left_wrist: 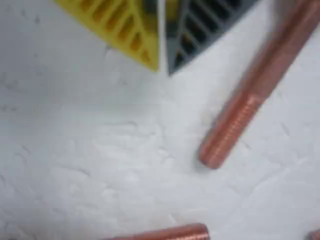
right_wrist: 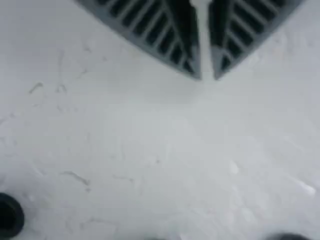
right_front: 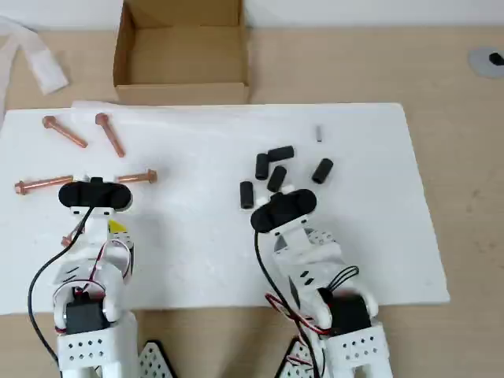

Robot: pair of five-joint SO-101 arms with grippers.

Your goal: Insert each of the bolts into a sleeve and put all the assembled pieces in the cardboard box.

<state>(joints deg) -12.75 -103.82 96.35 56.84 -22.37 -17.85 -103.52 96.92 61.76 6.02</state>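
Several copper bolts lie on the left of the white foam sheet (right_front: 197, 252), among them one at the back (right_front: 64, 131), one beside it (right_front: 110, 134) and one by my left arm (right_front: 138, 177). Several black sleeves (right_front: 276, 179) are scattered just beyond my right arm. The open cardboard box (right_front: 183, 93) stands at the back. My left gripper (left_wrist: 162, 66) is shut and empty over the foam, with a bolt's threaded end (left_wrist: 235, 130) close beside it. My right gripper (right_wrist: 204, 75) is also shut and empty above bare foam, and a sleeve (right_wrist: 7, 216) sits at that picture's edge.
A second bolt (left_wrist: 167, 233) lies near the left gripper. A small grey pin (right_front: 319, 134) rests behind the sleeves. White plastic wrap (right_front: 39, 67) lies at the back left and a grey disc (right_front: 487, 61) at the back right.
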